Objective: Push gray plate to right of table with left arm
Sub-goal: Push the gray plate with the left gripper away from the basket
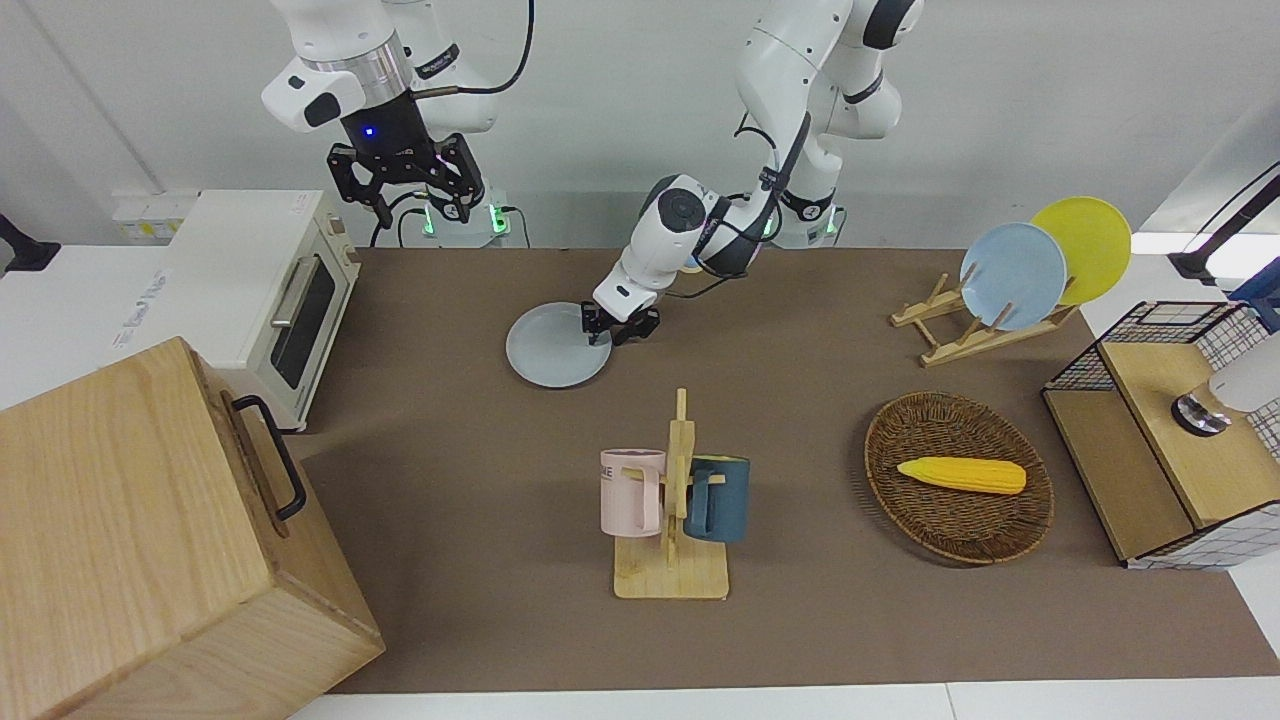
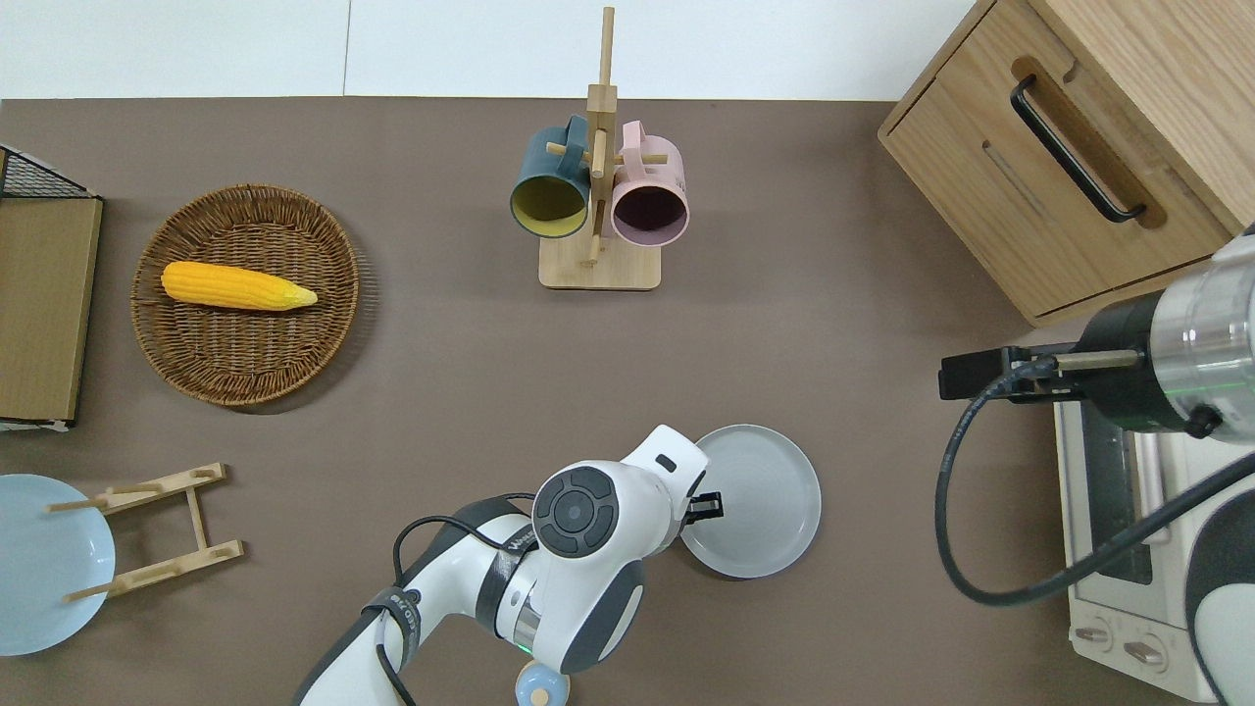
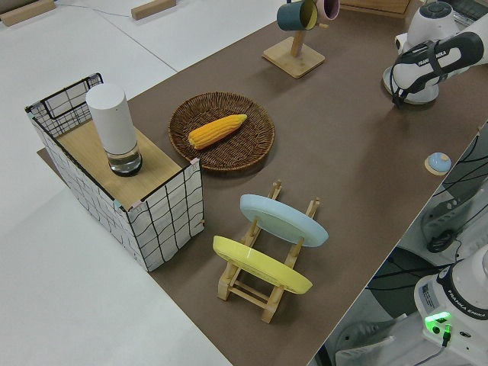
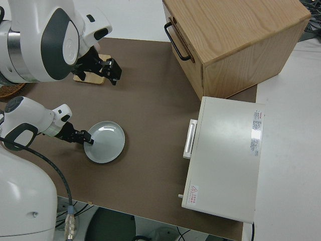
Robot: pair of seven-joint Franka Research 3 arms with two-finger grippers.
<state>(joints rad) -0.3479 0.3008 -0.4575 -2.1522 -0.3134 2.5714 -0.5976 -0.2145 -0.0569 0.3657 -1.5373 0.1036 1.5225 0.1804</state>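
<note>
Against the gray plate [image 2: 760,500] rim, the left hand [image 2: 708,507] sits, grip state unclear.

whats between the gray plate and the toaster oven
Nothing: only bare table separates the gray plate from the toaster oven, clearest in the overhead view.

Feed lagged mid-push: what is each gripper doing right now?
Left gripper: at the gray plate's rim, holding nothing; fingers cannot be told.
Right gripper: parked, open, empty.
</note>
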